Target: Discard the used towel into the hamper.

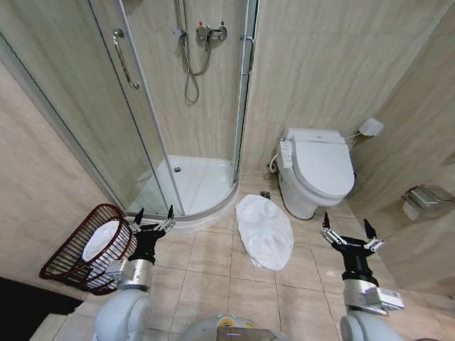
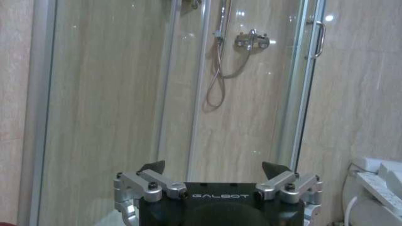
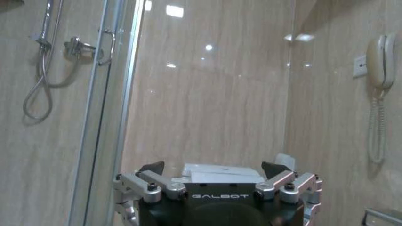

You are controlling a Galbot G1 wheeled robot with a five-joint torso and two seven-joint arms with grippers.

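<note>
Between the two raised tools, on the tiled floor, lies the white towel [image 1: 264, 231], crumpled, ungrasped. Left tool [image 1: 152, 222] hangs released, jaws spread, just beside the hamper [image 1: 67, 257], which leans against the wall with white cloth already inside. Right tool [image 1: 348, 238] hovers released too, near the toilet [image 1: 316, 170], likely both poised to reach.

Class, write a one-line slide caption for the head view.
Both open grippers, left and right, hover on either side of a crumpled white towel near the dark reddish-brown woven hamper.

hamper [image 1: 78, 252] partly behind left arm
</note>
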